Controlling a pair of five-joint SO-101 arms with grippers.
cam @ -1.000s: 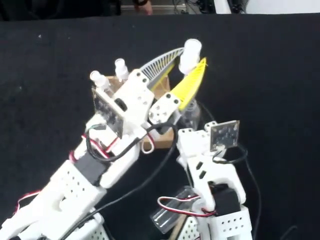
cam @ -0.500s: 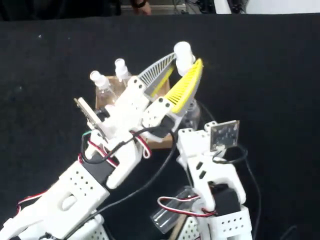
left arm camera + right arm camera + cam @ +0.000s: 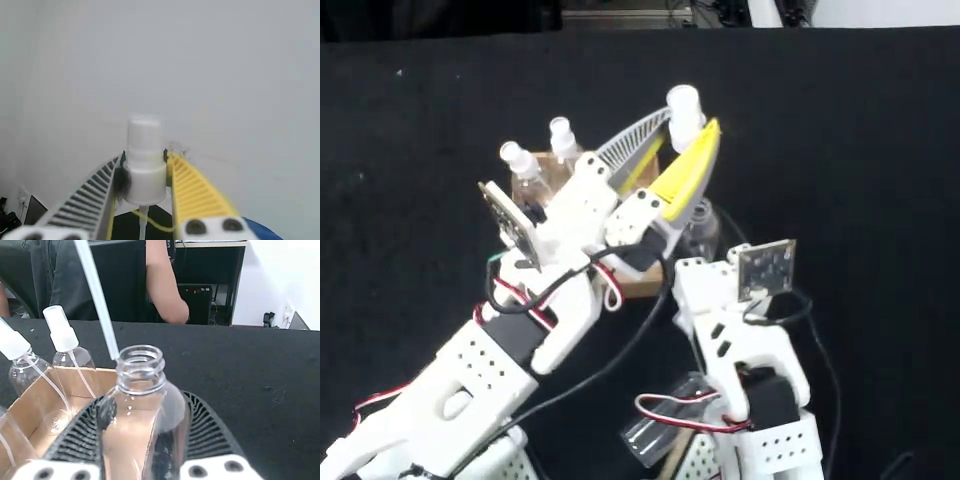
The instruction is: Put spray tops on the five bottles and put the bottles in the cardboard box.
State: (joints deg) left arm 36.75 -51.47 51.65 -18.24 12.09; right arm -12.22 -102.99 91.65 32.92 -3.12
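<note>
Near the table's near edge, between the arm bases, a clear bottle point(image 3: 658, 425) lies on its side, uncapped. Beyond it, the right gripper point(image 3: 145, 407) clamps an open bottle point(image 3: 142, 390) upright, just beside the cardboard box point(image 3: 42, 387), likely to steady the neck for capping. The box holds at least two capped bottles point(image 3: 70, 357), standing. Above, the left gripper point(image 3: 144, 157) pinches a spray top point(image 3: 144, 175) with its dip tube point(image 3: 97, 300) hanging down; the tube's end is at the neck's rim, seemingly not yet inside.
</note>
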